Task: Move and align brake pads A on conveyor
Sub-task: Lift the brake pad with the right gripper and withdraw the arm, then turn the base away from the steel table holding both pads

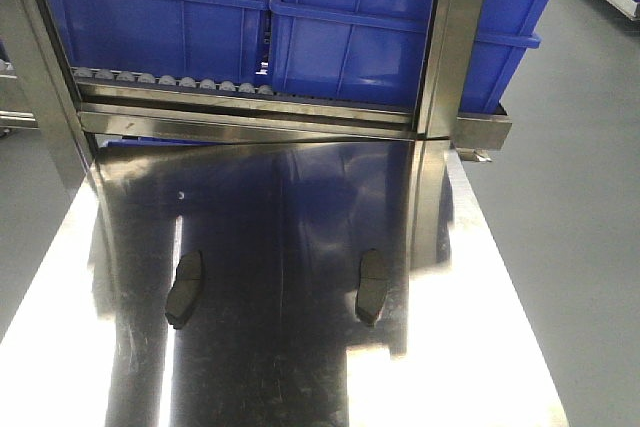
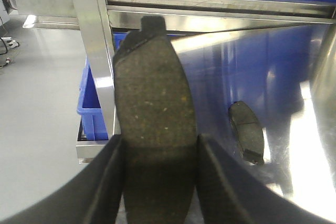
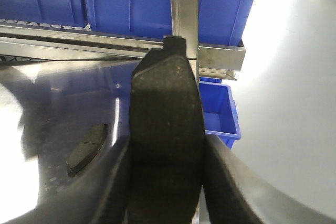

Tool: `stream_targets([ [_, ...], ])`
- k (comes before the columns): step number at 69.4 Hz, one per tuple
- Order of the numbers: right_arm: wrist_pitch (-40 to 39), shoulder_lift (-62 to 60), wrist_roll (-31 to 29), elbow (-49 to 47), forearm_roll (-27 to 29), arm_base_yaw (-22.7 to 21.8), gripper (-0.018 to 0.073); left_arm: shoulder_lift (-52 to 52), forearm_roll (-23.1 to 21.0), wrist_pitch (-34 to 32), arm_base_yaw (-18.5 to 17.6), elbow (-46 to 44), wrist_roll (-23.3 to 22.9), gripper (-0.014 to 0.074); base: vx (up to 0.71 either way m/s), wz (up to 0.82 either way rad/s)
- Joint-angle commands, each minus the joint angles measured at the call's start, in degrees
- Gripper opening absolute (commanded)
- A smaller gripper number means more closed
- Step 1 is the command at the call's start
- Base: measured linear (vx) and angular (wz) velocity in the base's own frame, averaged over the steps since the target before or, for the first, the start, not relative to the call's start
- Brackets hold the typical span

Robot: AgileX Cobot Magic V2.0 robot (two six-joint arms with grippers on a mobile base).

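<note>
Brake pads A (image 2: 155, 119) half-hidden between jaws

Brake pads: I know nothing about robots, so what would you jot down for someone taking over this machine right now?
Left gripper: shut on the left-held brake pad.
Right gripper: shut on the right-held brake pad.
On the steel table, lying flat and apart: left table pad, right table pad.
Conveyor: in view beyond the table.
Done: two pads are in the grippers.
Left: place all four on the conveyor and align them.
</note>
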Motion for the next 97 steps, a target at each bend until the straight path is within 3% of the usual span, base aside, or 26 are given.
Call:
stream_targets([
  [1, -6.0, 0.4, -0.3, -1.7, -0.5, -0.2, -0.0007, 0.2, -0.6, -5.4, -0.2, -1.6, -0.2, -0.0006, 0.0, 0.0],
  [50, -6.0, 0.4, -0.3, -1.7, -0.6, -0.2, -0.0007, 0.3, -0.6, -5.5, -0.2, -1.6, -0.2, -0.0006, -0.02, 0.06],
  [97, -5.6, 0.4, -0.3, -1.7, -0.6, -0.2, -0.0007, 0.3, -0.6, -5.5, -0.2, -1.6, -0.2, -0.0006, -0.16, 0.69],
])
